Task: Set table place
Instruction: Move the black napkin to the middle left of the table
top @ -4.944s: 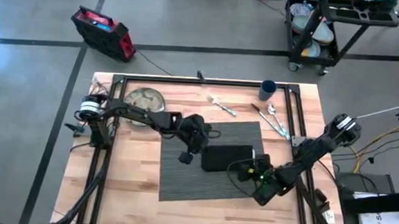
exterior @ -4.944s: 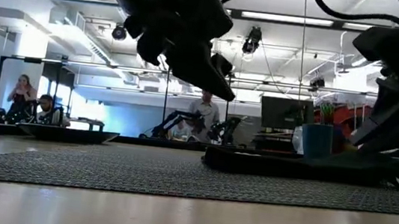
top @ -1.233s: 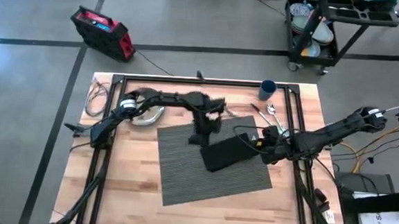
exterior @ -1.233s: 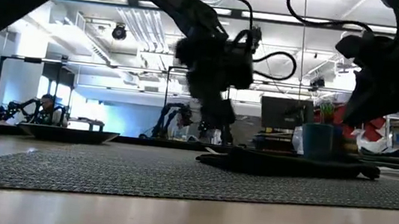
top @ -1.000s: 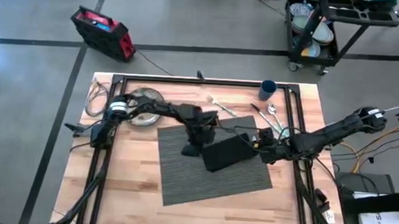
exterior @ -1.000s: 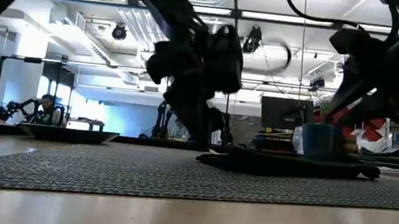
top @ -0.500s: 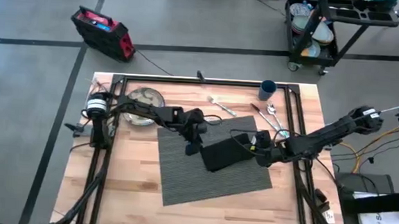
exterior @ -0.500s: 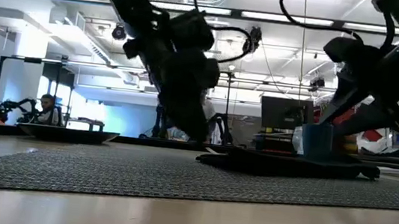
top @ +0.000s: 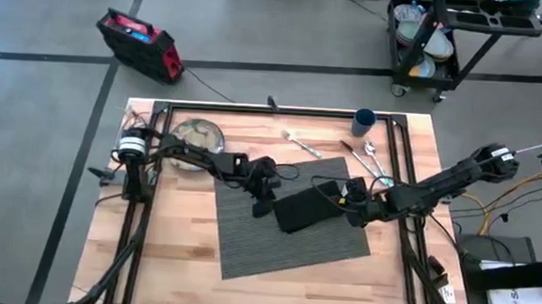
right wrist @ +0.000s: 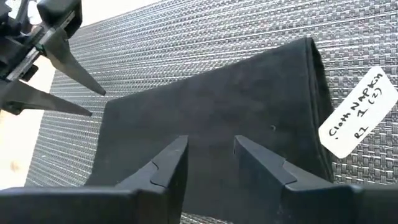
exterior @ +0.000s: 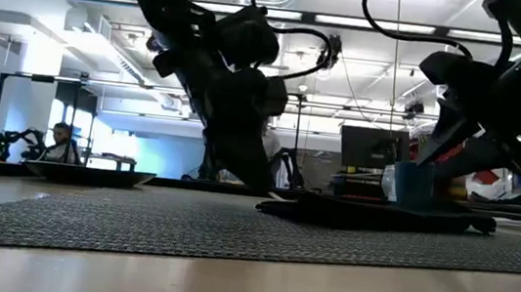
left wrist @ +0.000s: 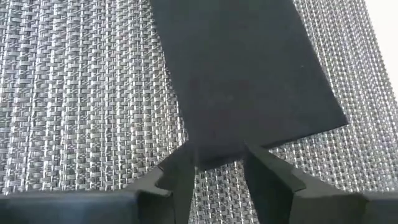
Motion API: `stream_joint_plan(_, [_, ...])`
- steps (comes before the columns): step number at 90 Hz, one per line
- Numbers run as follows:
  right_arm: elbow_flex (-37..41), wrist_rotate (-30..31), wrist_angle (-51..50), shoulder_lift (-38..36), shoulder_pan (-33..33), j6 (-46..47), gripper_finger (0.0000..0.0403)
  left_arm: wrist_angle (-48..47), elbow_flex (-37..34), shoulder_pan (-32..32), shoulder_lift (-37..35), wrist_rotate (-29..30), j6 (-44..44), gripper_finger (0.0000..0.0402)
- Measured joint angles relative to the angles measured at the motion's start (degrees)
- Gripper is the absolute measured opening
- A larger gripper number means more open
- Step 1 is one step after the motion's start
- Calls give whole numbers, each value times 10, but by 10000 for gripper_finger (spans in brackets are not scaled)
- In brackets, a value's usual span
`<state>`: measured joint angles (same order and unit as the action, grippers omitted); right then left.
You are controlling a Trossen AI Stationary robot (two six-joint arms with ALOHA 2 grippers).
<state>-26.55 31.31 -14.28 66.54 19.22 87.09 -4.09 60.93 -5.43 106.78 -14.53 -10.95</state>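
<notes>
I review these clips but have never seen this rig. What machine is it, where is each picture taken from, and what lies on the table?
Two dark robot arms work at a wooden table. One camera looks down from above, one sits at tabletop height, and one rides on each wrist. On the grey placemat lies a folded black napkin. The left gripper is at one napkin edge, fingers open around it. The right gripper is open at the opposite end, holding nothing. A plate, fork, more cutlery and a blue cup wait off the mat.

The left gripper (top: 262, 208) has drawn back to the napkin's (top: 308, 207) edge.
</notes>
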Motion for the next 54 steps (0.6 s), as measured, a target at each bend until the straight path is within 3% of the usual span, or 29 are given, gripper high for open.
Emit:
stream_joint_plan(25, [1, 4, -4, 0, -1, -1, 125, 25, -8, 3, 0, 0, 1, 117])
stream_joint_plan(54, [-1, 57, 0, -4, -1, 6, 121, 52, -30, 4, 1, 0, -3, 124])
